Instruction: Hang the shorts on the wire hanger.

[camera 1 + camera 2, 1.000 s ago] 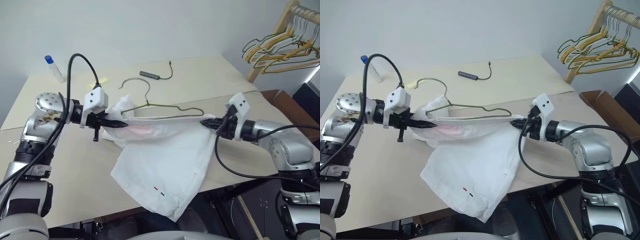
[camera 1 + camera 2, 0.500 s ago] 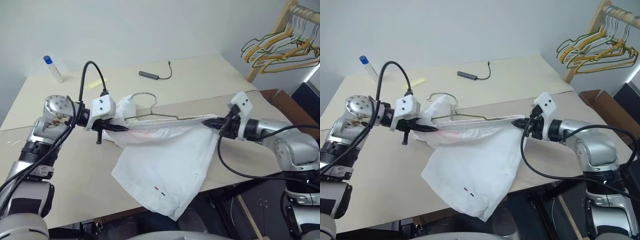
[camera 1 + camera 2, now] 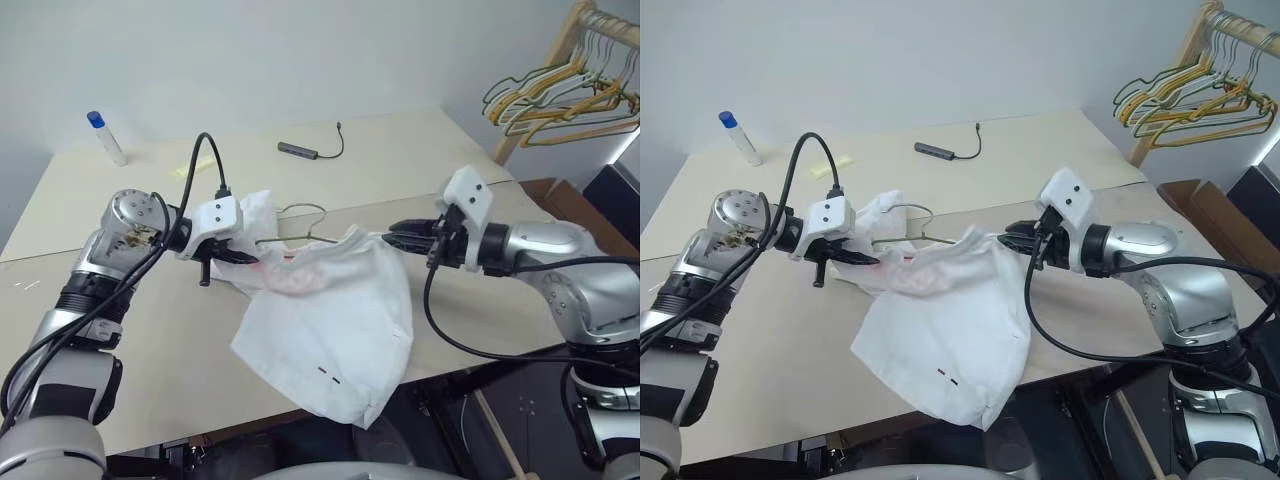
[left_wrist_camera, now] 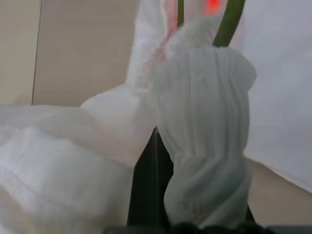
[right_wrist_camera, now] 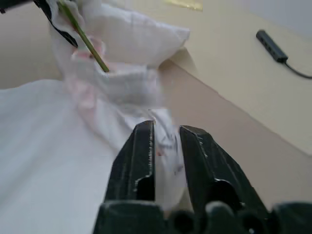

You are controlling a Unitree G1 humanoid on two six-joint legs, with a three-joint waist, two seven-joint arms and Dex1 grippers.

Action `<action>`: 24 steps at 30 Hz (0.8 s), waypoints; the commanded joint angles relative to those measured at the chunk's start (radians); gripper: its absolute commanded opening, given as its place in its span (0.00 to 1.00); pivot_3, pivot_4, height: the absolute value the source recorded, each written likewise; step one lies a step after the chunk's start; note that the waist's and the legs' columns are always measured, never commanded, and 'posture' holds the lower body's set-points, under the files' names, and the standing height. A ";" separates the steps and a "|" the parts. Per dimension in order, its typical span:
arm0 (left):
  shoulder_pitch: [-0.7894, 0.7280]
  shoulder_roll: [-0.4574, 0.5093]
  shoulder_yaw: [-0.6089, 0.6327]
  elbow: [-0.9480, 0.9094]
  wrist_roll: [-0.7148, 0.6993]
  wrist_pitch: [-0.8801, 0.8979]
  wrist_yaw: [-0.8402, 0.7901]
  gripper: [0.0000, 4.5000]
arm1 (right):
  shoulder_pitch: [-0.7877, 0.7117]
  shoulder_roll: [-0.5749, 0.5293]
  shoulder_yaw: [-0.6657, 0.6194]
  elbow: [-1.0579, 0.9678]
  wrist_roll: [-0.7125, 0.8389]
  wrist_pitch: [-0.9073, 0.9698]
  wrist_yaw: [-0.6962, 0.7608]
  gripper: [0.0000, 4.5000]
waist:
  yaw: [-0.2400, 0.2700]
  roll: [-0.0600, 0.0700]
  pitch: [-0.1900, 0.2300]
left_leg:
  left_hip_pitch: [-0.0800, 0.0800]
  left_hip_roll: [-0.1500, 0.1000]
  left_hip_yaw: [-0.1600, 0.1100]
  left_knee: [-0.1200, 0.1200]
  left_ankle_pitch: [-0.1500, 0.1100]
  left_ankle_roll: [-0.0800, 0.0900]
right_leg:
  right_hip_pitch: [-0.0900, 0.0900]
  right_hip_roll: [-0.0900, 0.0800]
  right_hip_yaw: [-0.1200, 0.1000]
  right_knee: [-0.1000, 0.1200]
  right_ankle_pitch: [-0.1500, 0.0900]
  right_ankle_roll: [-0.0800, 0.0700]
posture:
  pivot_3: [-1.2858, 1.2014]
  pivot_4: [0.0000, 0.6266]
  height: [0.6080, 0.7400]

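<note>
Fingers first. On the left gripper [image 3: 238, 257]: pressed together over a bunched end of the waistband, with white cloth wrapped round the dark fingers [image 4: 148, 190] in the left wrist view. On the right gripper [image 3: 394, 236]: parted by a narrow slot, with nothing plainly pinched. Cloth shows through that slot in the right wrist view, but seemingly lies beyond it.

Draped on the table [image 3: 420, 150], the shorts [image 3: 330, 330], with the waistband lifted at the left-hand end and the legs spilling toward the near edge and partly over it. Slack at the right-hand corner of the waistband, just beside the right fingertips; cannot tell whether touching or slightly apart.

Threaded into the waistband, the wire hanger [image 3: 303, 213], with its hook loop on the table just behind the cloth, nearer the left gripper. Green wire disappears under the gathered trim. Long axis of hanger and waistband alike: side to side, from one gripper toward the other.

Judging by this, only partly hung, with the right-hand shoulder of the hanger probably yet to be seated. Free corner straight ahead of the right fingers, along their own line. Right arm clearly nearer; left occupied anchoring the far end.
</note>
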 commanded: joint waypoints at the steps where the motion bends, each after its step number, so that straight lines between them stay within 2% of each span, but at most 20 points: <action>1: -0.045 -0.014 0.017 0.024 0.013 -0.009 0.006 0.00 | -0.008 -0.022 -0.019 -0.038 -0.012 -0.012 -0.003 0.49 | 0.000 0.000 0.000 | 0.000 0.000 0.000 0.000 0.000 0.000 | 0.000 0.000 0.000 0.000 0.000 0.000 | 0.42 0.00 1.00; 7: -0.062 -0.032 0.028 0.040 0.024 -0.024 0.004 0.00 | -0.014 -0.052 -0.034 -0.028 -0.026 -0.024 0.015 0.93 | -0.001 0.000 0.000 | 0.000 0.000 0.000 0.000 0.000 0.000 | 0.000 -0.001 0.000 0.000 0.000 0.000 | 0.42 0.00 1.00; 11: -0.087 -0.041 0.040 0.057 0.021 -0.035 0.007 0.00 | -0.089 -0.091 0.017 0.002 -0.039 0.002 0.068 0.93 | -0.005 0.000 0.000 | 0.000 0.000 0.000 0.000 0.000 0.000 | 0.000 0.000 0.000 0.000 0.000 0.000 | 0.42 0.00 1.00; 15: -0.109 -0.054 0.047 0.071 0.019 -0.049 0.004 0.00 | -0.232 -0.124 0.195 0.102 -0.130 0.023 0.160 0.93 | -0.011 0.000 0.000 | 0.001 0.000 0.001 0.000 0.000 0.000 | 0.000 0.000 0.000 0.000 0.000 0.000 | 0.42 0.00 1.00; 23: -0.103 -0.071 0.063 0.028 0.004 -0.040 -0.004 0.00 | -0.443 -0.002 0.476 0.407 -0.364 -0.075 0.252 0.93 | -0.035 0.000 0.000 | 0.000 0.000 0.000 0.000 0.000 0.000 | -0.001 -0.001 0.000 0.001 0.000 0.000 | 0.42 0.00 1.00; 24: -0.100 -0.070 0.066 0.019 0.001 -0.038 -0.008 0.00 | -0.460 0.020 0.500 0.447 -0.390 -0.098 0.261 0.89 | -0.036 0.000 0.000 | 0.000 0.000 0.000 0.000 0.000 0.000 | -0.001 -0.001 0.000 0.001 0.000 0.000 | 0.42 0.00 1.00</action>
